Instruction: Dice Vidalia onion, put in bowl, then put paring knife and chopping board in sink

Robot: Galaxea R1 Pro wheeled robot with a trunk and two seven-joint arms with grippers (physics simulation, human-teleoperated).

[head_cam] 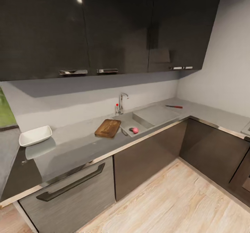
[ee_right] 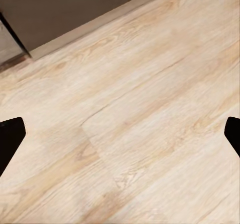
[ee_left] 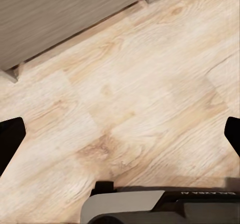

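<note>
One of each on the kitchen table.
One onion (head_cam: pixel 135 130) in the sink (head_cam: pixel 129 123); one board (head_cam: pixel 108 128), bowl (head_cam: pixel 35 135), knife (head_cam: pixel 174 106) on the table (head_cam: pixel 76 144). Left hand (ee_left: pixel 120 134) and right hand (ee_right: pixel 120 134) spread wide, holding nothing.

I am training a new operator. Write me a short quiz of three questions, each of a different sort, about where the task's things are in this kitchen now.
1. True or false: the Vidalia onion lies in the sink basin.
2. Multiple choice: the paring knife lies (A) on the chopping board, (B) in the bowl, (C) on the countertop beyond the drainboard.
3. Fill in: both grippers, left gripper and right gripper, hang over the wooden ____.

Key: 1 true; 2 C; 3 floor.
</note>
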